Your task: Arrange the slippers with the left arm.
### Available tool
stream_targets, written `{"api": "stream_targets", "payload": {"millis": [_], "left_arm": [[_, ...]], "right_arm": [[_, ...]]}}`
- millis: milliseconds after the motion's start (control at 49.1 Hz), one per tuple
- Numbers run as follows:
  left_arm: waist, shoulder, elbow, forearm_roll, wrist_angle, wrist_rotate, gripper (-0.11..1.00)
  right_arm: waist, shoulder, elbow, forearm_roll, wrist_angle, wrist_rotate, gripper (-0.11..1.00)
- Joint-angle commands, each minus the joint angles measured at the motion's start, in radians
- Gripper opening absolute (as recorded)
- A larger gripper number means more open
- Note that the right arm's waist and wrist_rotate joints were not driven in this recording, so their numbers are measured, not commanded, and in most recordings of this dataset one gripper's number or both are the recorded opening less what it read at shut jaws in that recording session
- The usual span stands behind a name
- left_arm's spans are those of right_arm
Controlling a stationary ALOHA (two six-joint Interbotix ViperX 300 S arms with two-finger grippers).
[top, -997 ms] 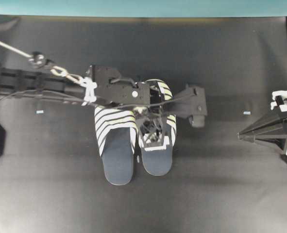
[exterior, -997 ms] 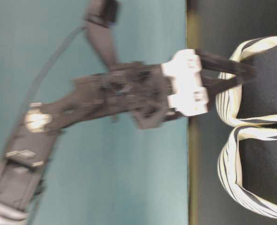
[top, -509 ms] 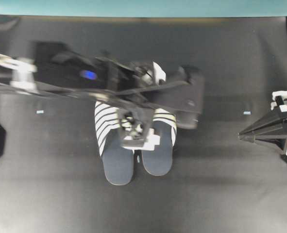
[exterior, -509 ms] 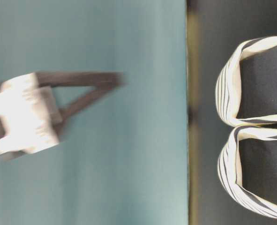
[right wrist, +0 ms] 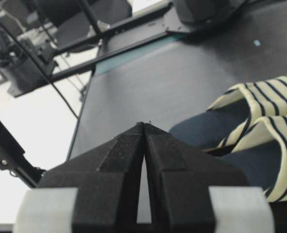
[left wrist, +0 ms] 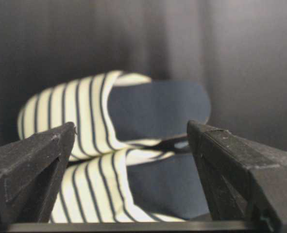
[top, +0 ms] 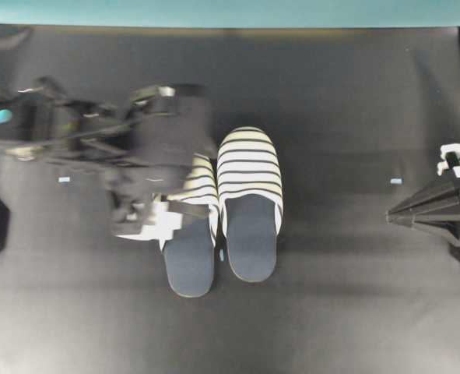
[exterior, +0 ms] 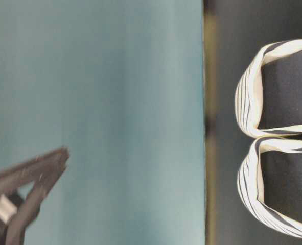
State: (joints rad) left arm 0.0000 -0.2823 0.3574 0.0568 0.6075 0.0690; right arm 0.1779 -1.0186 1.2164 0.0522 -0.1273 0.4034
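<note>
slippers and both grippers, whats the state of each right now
slippers: side by side, touching, flat on the mat, toes toward the teal edge, nothing gripping them
left gripper: jaws open, empty, partly over the left-hand slipper in the overhead view
right gripper: jaws shut, empty, off at the right edge

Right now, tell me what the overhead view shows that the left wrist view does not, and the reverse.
Only the overhead view shows the right gripper parked at the mat's right edge, the teal strip along the top, and the slippers whole, side by side with toes toward that strip. The left gripper is blurred there. Only the left wrist view shows that gripper's two fingers standing wide apart with nothing between them. Both views show the striped slippers lying together on the black mat.
</note>
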Motion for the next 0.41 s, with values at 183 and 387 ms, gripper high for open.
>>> {"api": "stream_targets", "payload": {"millis": [183,387], "left_arm": [[0.002,-0.189,0.170,0.002,-0.106,-0.020,0.89],[0.002,-0.250,0.230,0.002,-0.109,-0.074,0.87]], "right_arm": [[0.000,0.000,0.002,0.002,-0.011,0.000,0.00],[0.000,-0.002,0.002,0.000,-0.021,0.000,0.00]]}}
